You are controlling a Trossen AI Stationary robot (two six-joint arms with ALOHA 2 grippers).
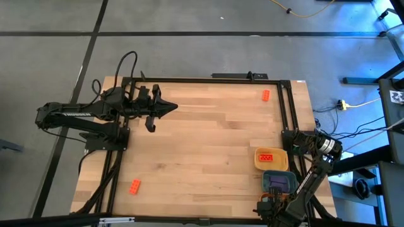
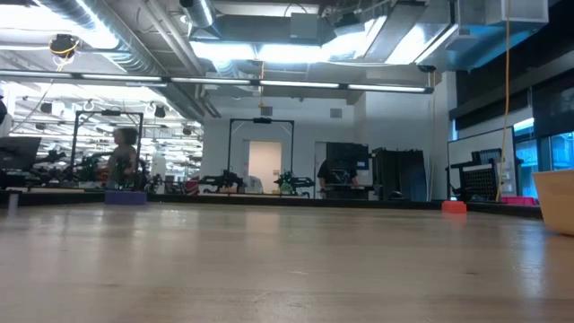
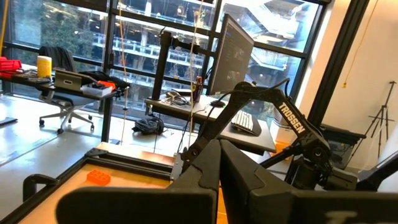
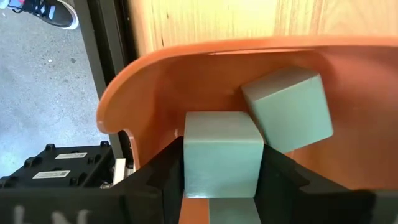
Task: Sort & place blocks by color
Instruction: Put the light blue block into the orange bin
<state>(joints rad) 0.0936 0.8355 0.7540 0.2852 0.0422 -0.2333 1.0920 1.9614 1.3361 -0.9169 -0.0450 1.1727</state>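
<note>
My right gripper [image 4: 222, 163] is at the table's near right corner, down inside the orange tray [image 4: 155, 74], shut on a teal-green cube [image 4: 222, 146]. A second teal-green cube [image 4: 287, 107] rests tilted against the tray's wall just behind it. In the high view the right arm hides this tray. My left gripper [image 1: 170, 108] hovers shut over the far left of the table, touching nothing. Two orange-red blocks lie loose on the wood, one by the far right corner [image 1: 265, 95] and one by the near left corner [image 1: 134, 186]. My right gripper pinches the teal-green cube between its two fingers, one finger [image 4: 171, 168] on each of two opposite side faces [image 4: 193, 155]. The cube sits inside the orange tray. Whether its underside rests on the tray floor or on something teal-green below it, I cannot tell.
A yellow tray [image 1: 259, 165] holding one orange-red block and a blue-grey tray [image 1: 291, 183] holding purple blocks sit along the right edge, just beyond the orange tray. A black frame [image 1: 287, 107] runs along the table's far and right edges. Bare wood fills the middle.
</note>
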